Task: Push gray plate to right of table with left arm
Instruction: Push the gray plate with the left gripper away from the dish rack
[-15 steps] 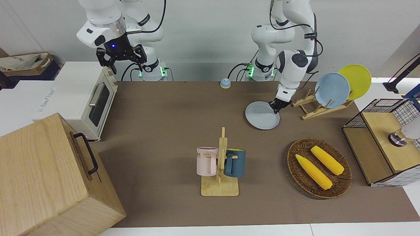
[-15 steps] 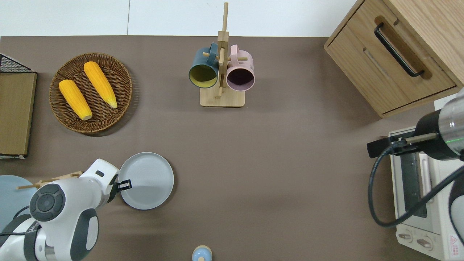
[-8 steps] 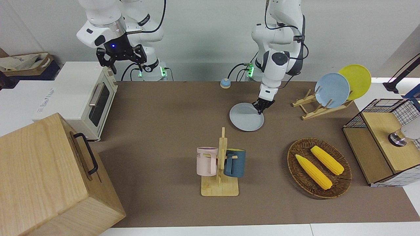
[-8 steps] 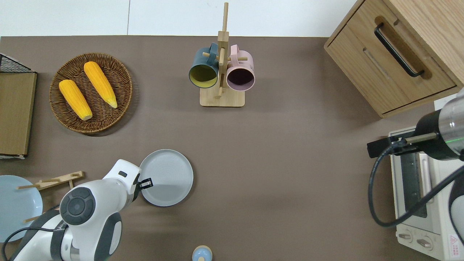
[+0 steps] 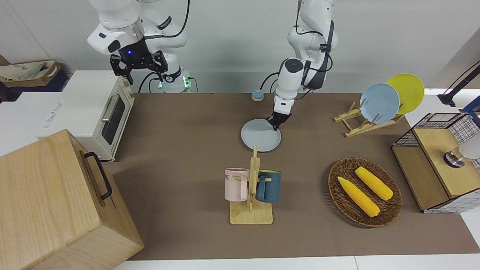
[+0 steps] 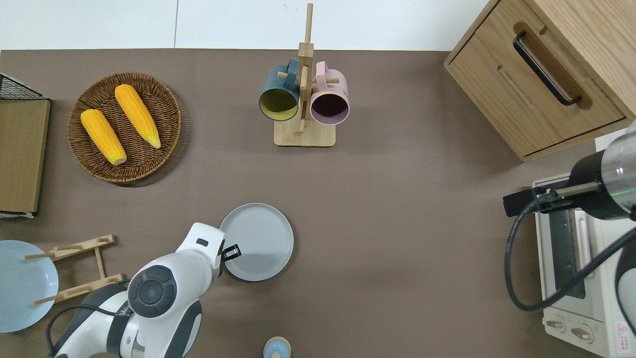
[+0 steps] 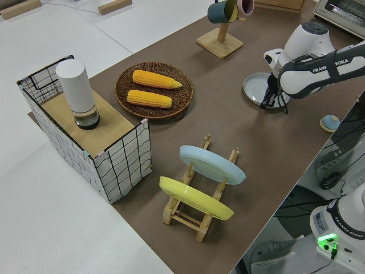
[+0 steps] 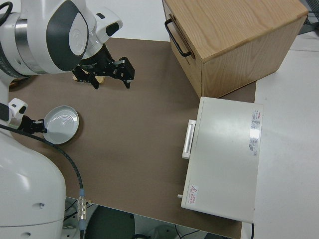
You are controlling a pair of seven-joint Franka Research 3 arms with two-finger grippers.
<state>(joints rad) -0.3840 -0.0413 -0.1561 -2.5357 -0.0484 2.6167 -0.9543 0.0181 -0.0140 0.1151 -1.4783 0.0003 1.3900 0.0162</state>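
Observation:
The gray plate [image 5: 260, 135] lies flat on the brown table [image 5: 180, 150], near the middle and nearer to the robots than the mug rack. It also shows in the overhead view [image 6: 257, 241], the left side view [image 7: 256, 87] and the right side view [image 8: 61, 124]. My left gripper [image 5: 276, 123] is shut and low, touching the plate's rim on the side toward the left arm's end [image 6: 232, 252]. My right gripper [image 5: 144, 77] is open, empty and parked.
A mug rack [image 6: 304, 107] with two mugs stands farther from the robots than the plate. A corn basket [image 6: 124, 127], a plate rack [image 5: 360, 123] with sky-blue and yellow plates, a bell [image 6: 276, 348], a toaster oven [image 5: 101, 112] and a wooden cabinet [image 6: 541, 74] stand around.
My left gripper has slid the gray plate across the table toward the right arm's end, away from the plate rack. The right arm has not moved.

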